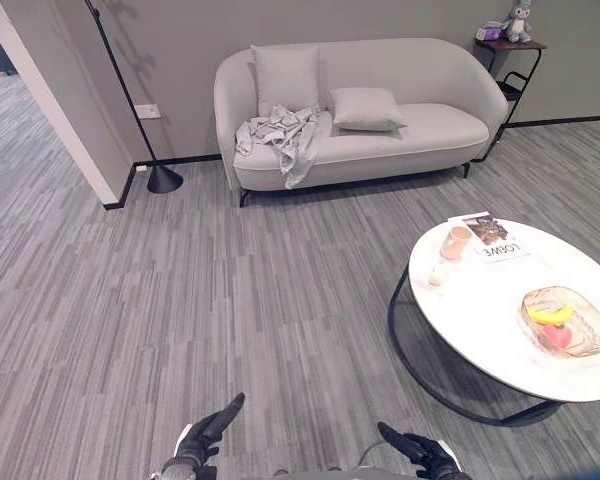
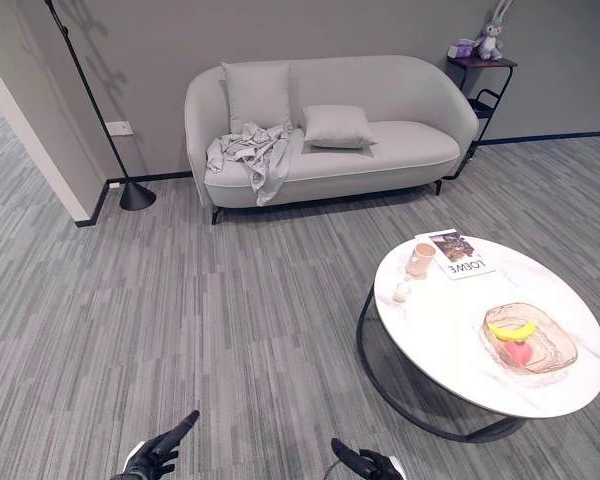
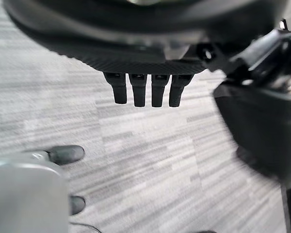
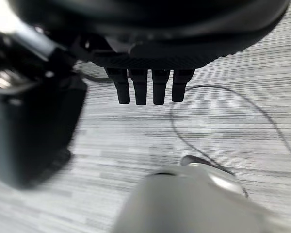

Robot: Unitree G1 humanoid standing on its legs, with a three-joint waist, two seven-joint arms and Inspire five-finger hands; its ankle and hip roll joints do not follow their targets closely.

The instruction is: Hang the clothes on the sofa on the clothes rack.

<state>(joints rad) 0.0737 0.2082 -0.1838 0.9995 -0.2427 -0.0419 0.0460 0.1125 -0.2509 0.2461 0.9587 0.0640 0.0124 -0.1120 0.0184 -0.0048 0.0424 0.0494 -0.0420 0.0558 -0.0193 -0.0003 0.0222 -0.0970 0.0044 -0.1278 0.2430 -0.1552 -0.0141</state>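
- Clothes [image 1: 280, 138]: we record 1 crumpled pale grey garment, heaped on the left part of the sofa seat, with 1 fold hanging over the front edge. Neither hand touches it.
- Sofa [image 1: 420, 130]: light grey, rounded back, set against the far wall. It carries 2 cushions: 1 upright cushion [image 1: 287, 78] against the backrest just behind the clothes, and 1 flat cushion [image 1: 365, 108] lying just beside the clothes, toward the middle of the seat.
- Floor lamp [image 1: 160, 176]: thin black pole with a cone-shaped black base, standing on the floor to the left of the sofa, near the wall corner.
- Side shelf [image 1: 510, 70]: dark frame at the right end of the sofa, with 1 plush rabbit [image 1: 519, 20] on top.
- Desk [image 1: 480, 310]: round, white top on a black ring frame, well apart from the sofa, to our right. On it we note 1 magazine [image 1: 490, 236], 1 cup [image 1: 457, 241] just beside the magazine, and 1 clear bowl [image 1: 570, 322] holding yellow and pink fruit.
- Left hand [image 1: 212, 428]: low over the striped grey floor, fingers straight and relaxed, holding nothing.
- Right hand [image 1: 420, 452]: low over the floor, well apart from the clothes, fingers straight and relaxed, holding nothing.
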